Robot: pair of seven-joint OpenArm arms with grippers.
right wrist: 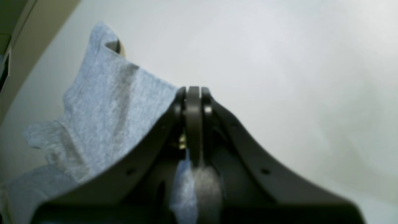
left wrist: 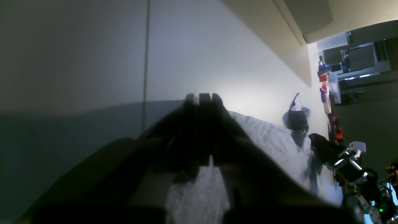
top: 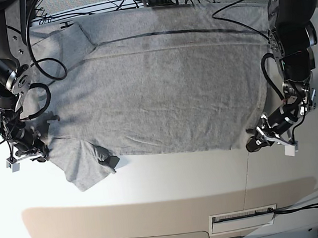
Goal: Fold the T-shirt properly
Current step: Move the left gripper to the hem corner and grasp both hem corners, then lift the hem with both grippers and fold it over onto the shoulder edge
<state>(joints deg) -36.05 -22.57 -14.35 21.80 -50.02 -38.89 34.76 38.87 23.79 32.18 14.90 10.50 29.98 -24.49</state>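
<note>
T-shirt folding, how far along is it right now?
Early. Done: the T-shirt lies spread across the table, its far side folded over. In hand: the right gripper and left gripper are both shut on its near edge. Left: every other fold, plus the sleeve rumpled near the right gripper.

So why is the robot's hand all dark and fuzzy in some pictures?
Left wrist view: the left gripper sits too close to the lens, backlit, so it is a blurry silhouette. Right wrist view: the right gripper is soft too; the T-shirt is clearer. Base view: sharp, evenly lit.
</note>
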